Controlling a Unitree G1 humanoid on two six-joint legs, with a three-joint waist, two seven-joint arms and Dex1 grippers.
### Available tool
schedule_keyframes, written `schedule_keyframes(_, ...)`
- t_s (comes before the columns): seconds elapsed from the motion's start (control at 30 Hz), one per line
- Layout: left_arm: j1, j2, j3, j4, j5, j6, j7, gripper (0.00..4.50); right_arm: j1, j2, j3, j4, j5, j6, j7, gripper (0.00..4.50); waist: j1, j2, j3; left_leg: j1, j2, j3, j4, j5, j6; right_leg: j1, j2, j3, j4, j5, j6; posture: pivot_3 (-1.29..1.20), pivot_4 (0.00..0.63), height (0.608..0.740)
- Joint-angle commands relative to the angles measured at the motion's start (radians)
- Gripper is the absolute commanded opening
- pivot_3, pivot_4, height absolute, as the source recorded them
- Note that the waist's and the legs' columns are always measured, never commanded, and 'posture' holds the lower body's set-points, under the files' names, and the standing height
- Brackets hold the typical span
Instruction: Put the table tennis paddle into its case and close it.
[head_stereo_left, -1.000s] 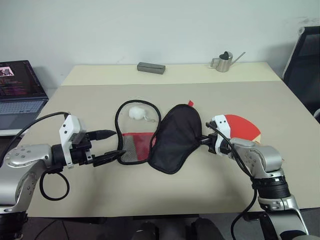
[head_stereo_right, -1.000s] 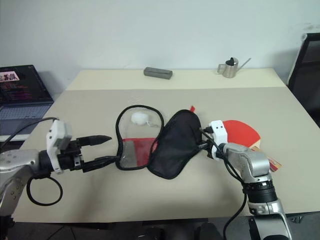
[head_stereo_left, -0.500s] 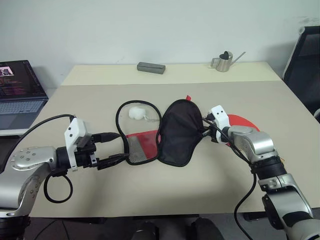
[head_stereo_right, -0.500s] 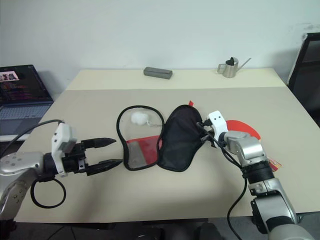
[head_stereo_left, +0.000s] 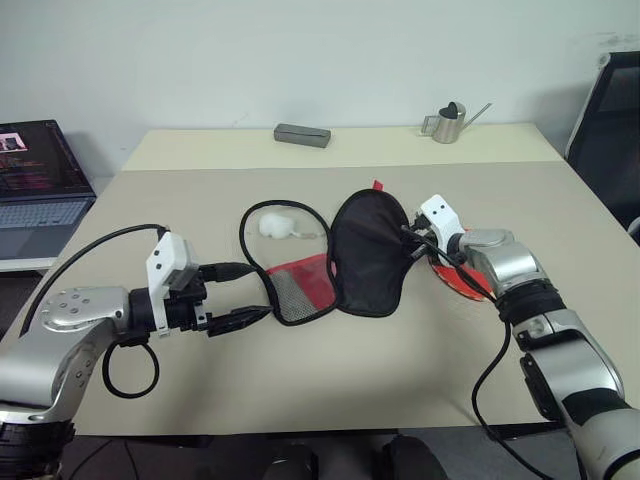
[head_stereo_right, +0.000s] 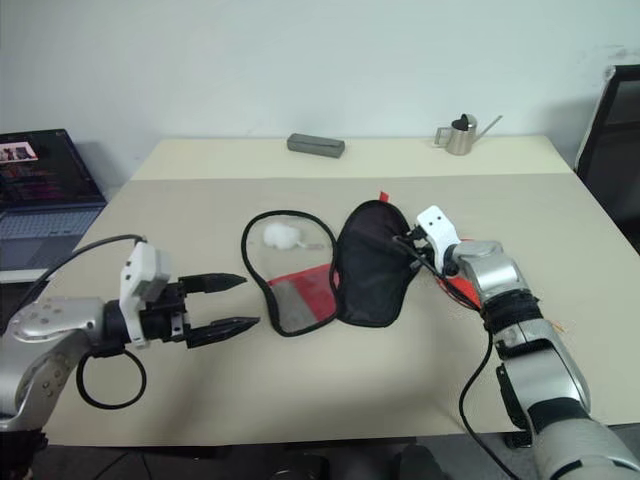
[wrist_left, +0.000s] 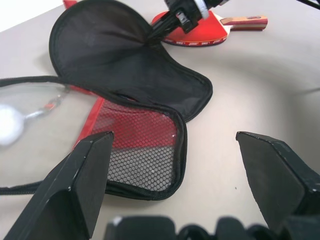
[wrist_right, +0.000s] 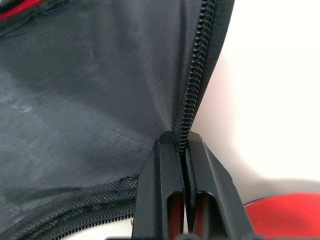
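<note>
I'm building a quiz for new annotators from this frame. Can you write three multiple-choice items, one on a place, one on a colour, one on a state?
1. Where does the table tennis paddle lie?
A. inside the case
B. on the table beside the case
C. in the left hand

2. What colour is the paddle's face?
A. blue
B. red
C. green

3. What is the right hand doing?
A. pinching the zipper edge of the case
B. hanging open above the table
C. gripping the watering can

Key: 1 B, the paddle rests on the table behind the right hand; 2 B, its rubber shows red; 3 A, its fingers are shut on the black zipper edge, while the left hand is open.
</note>
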Motion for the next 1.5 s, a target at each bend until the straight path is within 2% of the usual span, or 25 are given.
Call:
schedule_keyframes(0.03, -0.022, -0.006, -0.005, -0.013, -0.002, -0.011, 0.004, 4.28, -0.071, -0.008, -0.007, 0.078, -0.040, -0.095, 0.009, 0.02, -0.002, 0.000, 0.000, 0.000, 0.000, 0.000, 0.000, 0.000, 0.000, 0.000, 0.000, 0.000, 0.000, 0.000, 0.000, 0.00, 0.150, 0.740)
schedule_keyframes(0.3, -0.030, -0.017, -0.021, -0.015, 0.007, -0.016, 0.011, 4.28, -0.141, 0.016, -0.001, 0.244, -0.119, -0.228, 0.017, 0.02, -0.008, 0.000, 0.000, 0.000, 0.000, 0.000, 0.000, 0.002, -0.003, 0.000, 0.000, 0.000, -0.001, 0.000, 0.000, 0.00, 0.150, 0.740)
schedule_keyframes(0.53, -0.033, -0.021, -0.024, -0.013, 0.011, -0.018, 0.015, 4.28, -0.138, 0.044, -0.020, 0.259, -0.136, -0.257, 0.015, 0.02, -0.012, 0.000, 0.000, 0.000, 0.000, 0.000, 0.000, 0.002, -0.003, 0.000, 0.000, 0.000, -0.001, 0.000, 0.000, 0.00, 0.150, 0.740)
schedule_keyframes(0.63, -0.040, -0.023, -0.032, -0.007, 0.013, -0.020, 0.016, 4.28, -0.142, 0.050, -0.034, 0.262, -0.132, -0.256, -0.007, 0.62, -0.013, 0.000, 0.000, 0.000, 0.000, 0.000, 0.000, 0.002, -0.004, 0.000, 0.000, 0.000, -0.001, 0.000, 0.000, 0.00, 0.150, 0.740)
schedule_keyframes(0.77, -0.053, -0.029, -0.041, 0.005, 0.017, -0.023, 0.017, 4.28, -0.152, 0.041, -0.044, 0.283, -0.140, -0.278, -0.061, 1.95, -0.013, 0.000, 0.000, 0.000, 0.000, 0.000, 0.000, 0.002, -0.004, 0.000, 0.000, 0.000, -0.001, 0.000, 0.000, 0.00, 0.150, 0.740)
schedule_keyframes(0.93, -0.065, -0.040, -0.054, 0.013, 0.021, -0.028, 0.018, 4.28, -0.166, 0.016, -0.088, 0.306, -0.130, -0.327, -0.147, 1.95, -0.013, 0.000, 0.000, 0.000, 0.000, 0.000, 0.000, 0.002, -0.004, 0.000, 0.000, 0.001, -0.001, 0.000, 0.000, 0.00, 0.150, 0.740)
schedule_keyframes(1.1, -0.088, -0.051, -0.072, 0.035, 0.028, -0.039, 0.015, 4.28, -0.156, -0.015, -0.132, 0.275, -0.109, -0.355, -0.160, 1.95, -0.012, 0.000, 0.000, -0.001, 0.000, 0.000, 0.000, 0.002, -0.004, 0.000, 0.000, 0.000, -0.001, 0.000, 0.000, 0.00, 0.150, 0.740)
schedule_keyframes(1.23, -0.114, -0.063, -0.085, 0.056, 0.039, -0.047, 0.014, 4.28, -0.103, -0.049, -0.162, 0.171, -0.076, -0.359, -0.077, 1.95, -0.013, 0.000, 0.000, -0.001, 0.000, 0.001, 0.000, 0.002, -0.004, 0.000, 0.000, 0.001, -0.001, 0.000, 0.000, 0.00, 0.150, 0.740)
schedule_keyframes(1.37, -0.147, -0.085, -0.102, 0.086, 0.059, -0.071, 0.018, 4.28, 0.044, -0.127, -0.196, -0.071, -0.001, -0.282, 0.075, 1.95, -0.008, 0.000, 0.000, -0.002, 0.000, 0.000, 0.000, 0.002, -0.004, 0.000, 0.000, -0.001, -0.002, 0.000, 0.000, 0.00, 0.150, 0.740)
schedule_keyframes(1.43, -0.161, -0.093, -0.115, 0.094, 0.076, -0.089, 0.017, 4.28, 0.135, -0.157, -0.240, -0.254, 0.131, -0.109, 0.198, 1.95, -0.005, 0.000, 0.000, -0.002, 0.000, 0.000, 0.000, 0.002, -0.004, 0.000, 0.000, -0.001, -0.003, 0.000, 0.000, 0.00, 0.150, 0.740)
schedule_keyframes(1.5, -0.167, -0.093, -0.130, 0.094, 0.087, -0.100, 0.004, 4.28, 0.221, -0.201, -0.281, -0.398, 0.207, 0.003, 0.250, 1.95, -0.002, 0.000, 0.000, -0.002, 0.000, 0.000, 0.000, 0.002, -0.004, 0.000, 0.000, -0.001, -0.003, 0.000, 0.000, 0.00, 0.150, 0.740)
